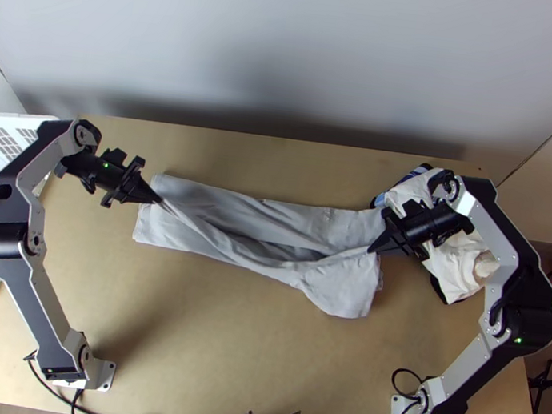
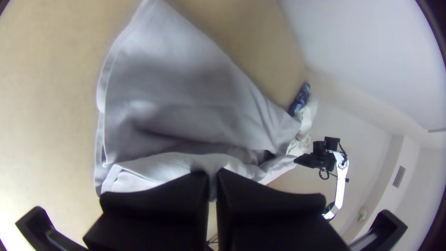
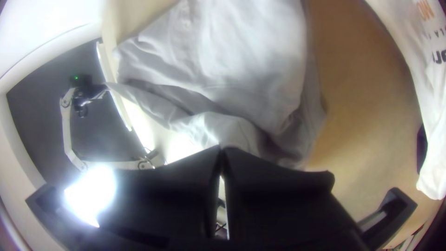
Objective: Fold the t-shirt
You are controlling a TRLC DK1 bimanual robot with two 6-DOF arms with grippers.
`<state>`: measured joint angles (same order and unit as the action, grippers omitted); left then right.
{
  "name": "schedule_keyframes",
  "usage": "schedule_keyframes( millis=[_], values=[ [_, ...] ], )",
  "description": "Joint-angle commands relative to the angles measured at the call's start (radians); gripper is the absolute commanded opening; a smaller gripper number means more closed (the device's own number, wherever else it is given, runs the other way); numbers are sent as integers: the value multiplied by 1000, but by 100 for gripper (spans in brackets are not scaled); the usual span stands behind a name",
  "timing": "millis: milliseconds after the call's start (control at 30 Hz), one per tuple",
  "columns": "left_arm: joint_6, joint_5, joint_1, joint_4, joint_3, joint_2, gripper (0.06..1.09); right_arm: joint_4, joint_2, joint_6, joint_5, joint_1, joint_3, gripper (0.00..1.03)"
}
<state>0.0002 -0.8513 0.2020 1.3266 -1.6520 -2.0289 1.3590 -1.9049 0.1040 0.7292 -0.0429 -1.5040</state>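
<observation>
This is looking like a robotics lab: arm bases (image 1: 101, 375) and cables (image 1: 92, 413) are lining the wooden table's (image 1: 217, 361) lower edge, a plain wall (image 1: 296, 40) spanning the top.

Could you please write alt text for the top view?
A grey t-shirt lies in a long, creased strip across a wooden table, pinched near its left end by the left gripper and near its right end by the right gripper. White cloth lies beyond, at right.

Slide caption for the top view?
Black left end effector and right end effector pinch a rumpled pale grey fabric t-shirt on the light wooden table.
</observation>
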Motion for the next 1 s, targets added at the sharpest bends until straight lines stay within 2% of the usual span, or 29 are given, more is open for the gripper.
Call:
schedule_keyframes(
  millis=[0, 267, 600, 767, 967],
  values=[
    [-17, 9, -1, 2, -94, -67, 9, -49, -56, 31, -20, 15, -44, 3],
    [-46, 29, 5, -7, -157, -129, 9, -113, -121, 145, -34, 34, -156, 3],
    [-49, 41, -1, -18, -157, -139, 9, -121, -206, 188, -36, -3, -341, 3],
    [-48, 49, -3, -18, -157, -137, 9, -132, -233, 189, -48, -9, -360, 3],
    [-48, 66, 22, -18, -150, -134, 9, -173, -250, 189, -105, 3, -357, 3]
  ],
)
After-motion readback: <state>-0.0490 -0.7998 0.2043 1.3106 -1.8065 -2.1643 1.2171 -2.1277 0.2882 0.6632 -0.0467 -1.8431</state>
